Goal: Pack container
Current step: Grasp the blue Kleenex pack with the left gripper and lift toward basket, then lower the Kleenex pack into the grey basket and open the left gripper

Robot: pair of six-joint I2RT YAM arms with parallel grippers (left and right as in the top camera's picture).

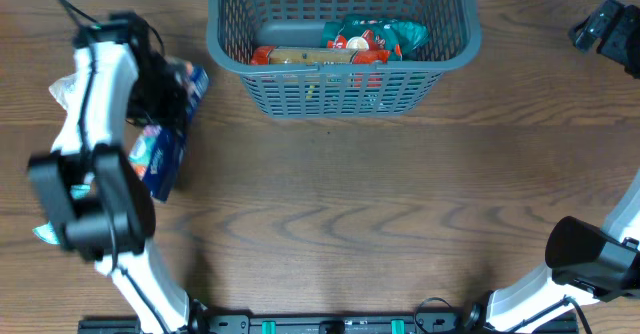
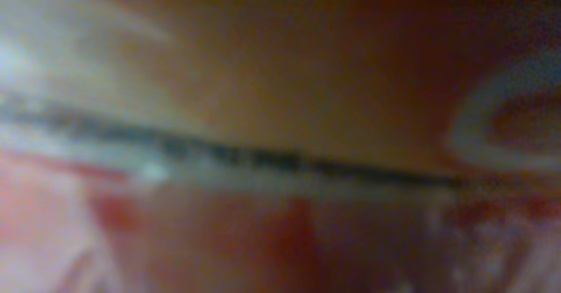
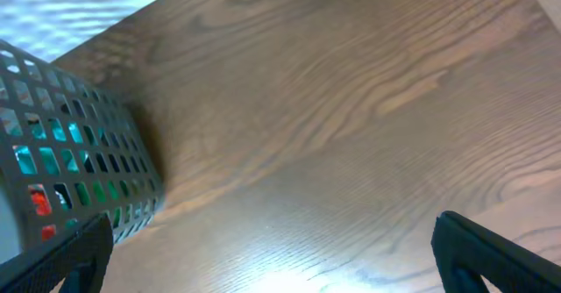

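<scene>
**Overhead:** The large dark grey plastic basket with lattice-slotted walls (image 1: pixel 300 94) stands at the far middle of the brown wood-grain desk (image 1: pixel 400 204). It holds red, green and teal snack packets (image 1: pixel 370 39), whose print is too small to read. Well left of the basket, the white left arm stretches away from its base. Its black left end effector (image 1: pixel 160 86) is over a blue foil packet (image 1: pixel 165 164). The arm hides the jaws, so I cannot tell whether they grip. A crinkled white packet (image 1: pixel 62 92) lies further left of the basket. The black right end effector (image 1: pixel 608 29) sits well right of the basket, its arm bent at the desk's near edge.

**Left wrist:** Only a blurred orange-red surface (image 2: pixel 280 65) crossed by a dark line shows; nothing is legible.

**Right wrist:** The right end effector (image 3: pixel 267 240) has its jaws spread wide, with bare desk between them. The basket (image 3: pixel 79 170) stands to the left, teal and red showing through its slots.
</scene>
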